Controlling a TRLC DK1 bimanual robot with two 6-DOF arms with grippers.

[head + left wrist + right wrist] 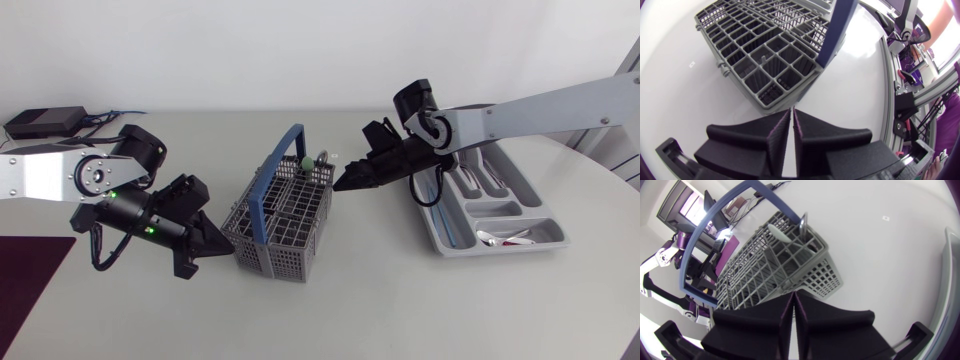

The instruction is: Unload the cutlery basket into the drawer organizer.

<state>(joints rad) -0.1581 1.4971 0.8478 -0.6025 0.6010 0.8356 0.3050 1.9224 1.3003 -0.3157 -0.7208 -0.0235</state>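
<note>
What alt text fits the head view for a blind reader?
A grey, blue-handled cutlery basket stands between the shut left gripper and shut right gripper; the drawer organizer, holding some cutlery, lies farther right.

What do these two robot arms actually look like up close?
The left arm and the right arm both have silver-grey links with black joints. Each ends in matte black jaws: two broad wedge-shaped fingers. A black cable loops by the left wrist, another by the right. Small green lights glow on the left arm.
</note>
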